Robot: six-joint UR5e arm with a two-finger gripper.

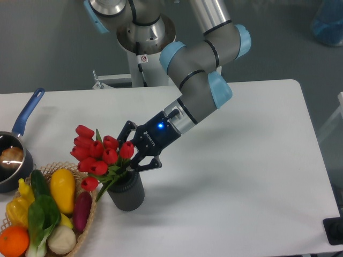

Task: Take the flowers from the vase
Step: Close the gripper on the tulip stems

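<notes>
Down near the table's (257,176) front-left part, the gripper (131,155) is clamped on the flowers (99,156), its fingers around the stems just above the vase (127,194). Red buds lean left over the wicker basket (88,184), which holds coloured vegetables (48,214) at the front-left corner. White lettering on the gripper body reads ROBOTIQ. At the left edge sits a dark pot (13,160) with a blue handle.

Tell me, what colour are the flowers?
Red buds on green stems and leaves. The flowers show best in the fixed camera view, standing in the dark grey vase.
</notes>
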